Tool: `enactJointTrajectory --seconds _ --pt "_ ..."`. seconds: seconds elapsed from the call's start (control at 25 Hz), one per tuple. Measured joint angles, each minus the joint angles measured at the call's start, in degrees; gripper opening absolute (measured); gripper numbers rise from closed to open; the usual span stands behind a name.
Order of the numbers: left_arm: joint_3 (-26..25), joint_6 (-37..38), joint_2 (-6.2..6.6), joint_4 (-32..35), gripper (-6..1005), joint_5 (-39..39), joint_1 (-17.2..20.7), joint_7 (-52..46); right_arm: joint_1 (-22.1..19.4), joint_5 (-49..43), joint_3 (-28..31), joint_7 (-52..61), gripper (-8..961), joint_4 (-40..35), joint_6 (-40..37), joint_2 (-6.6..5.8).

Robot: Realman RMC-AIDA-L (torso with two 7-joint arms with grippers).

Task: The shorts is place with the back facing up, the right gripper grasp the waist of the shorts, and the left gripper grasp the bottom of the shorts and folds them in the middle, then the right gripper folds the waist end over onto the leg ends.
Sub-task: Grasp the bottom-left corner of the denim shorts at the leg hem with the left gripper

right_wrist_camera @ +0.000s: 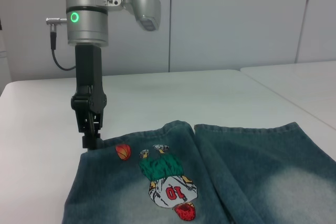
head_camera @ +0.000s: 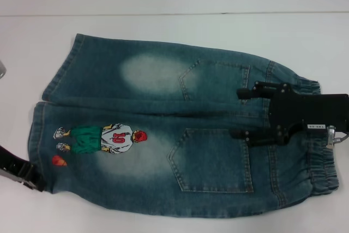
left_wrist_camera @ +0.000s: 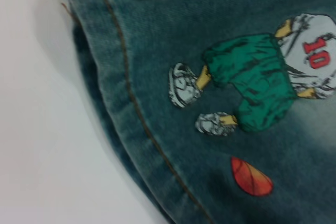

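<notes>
The blue denim shorts [head_camera: 163, 118] lie flat with the back pockets up. The elastic waist [head_camera: 319, 159] is at the right and the leg hems [head_camera: 37, 135] at the left. A cartoon player print [head_camera: 103, 138] marks the near leg. My right gripper [head_camera: 238, 113] is open over the waist end. Its two black fingers point toward the legs and straddle the centre seam between the pockets. My left gripper [head_camera: 24, 170] stands at the near leg's outer hem corner, and it shows upright in the right wrist view [right_wrist_camera: 90, 129]. The left wrist view shows only the hem [left_wrist_camera: 121, 93] and the print.
The shorts rest on a white table [head_camera: 163, 31] whose far edge runs across the top of the head view. A second white table [right_wrist_camera: 304, 82] stands beyond the legs. A small metal part [head_camera: 1, 70] shows at the left border.
</notes>
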Motion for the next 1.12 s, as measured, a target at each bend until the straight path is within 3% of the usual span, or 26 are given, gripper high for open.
enactJointTrajectory --seconds 0.12,0.36,0.56,0.68,0.84,1.12 --pt "1.4 -1.0 -0.11 0.1 395 0.0 -0.2 -0.7 -0.1 0.2 0.2 0.0 913 0.0 0.0 0.00" --pt "4.2 -1.4 -0.69 0.2 155 0.0 -0.4 -1.1 -0.6 1.1 0.2 0.0 913 -0.1 0.0 -0.07" --pt "4.3 -0.9 -0.82 2.9 48 -0.4 -0.4 -1.2 -1.2 1.5 0.4 0.7 913 -0.4 -0.7 -0.18" --pt "2.9 -0.6 -1.11 5.9 48 -0.7 -0.2 -0.9 -2.3 1.4 1.2 3.0 913 -1.9 -0.9 -0.32" --pt "0.3 -1.3 -1.41 7.5 49 -1.8 -0.3 0.8 -5.6 -0.4 1.3 11.0 914 -9.5 -1.0 -0.35" --pt "-0.8 -3.7 -1.04 7.2 48 -2.2 -0.4 1.5 -6.5 -14.1 1.9 29.7 914 -22.5 -4.1 -0.74"
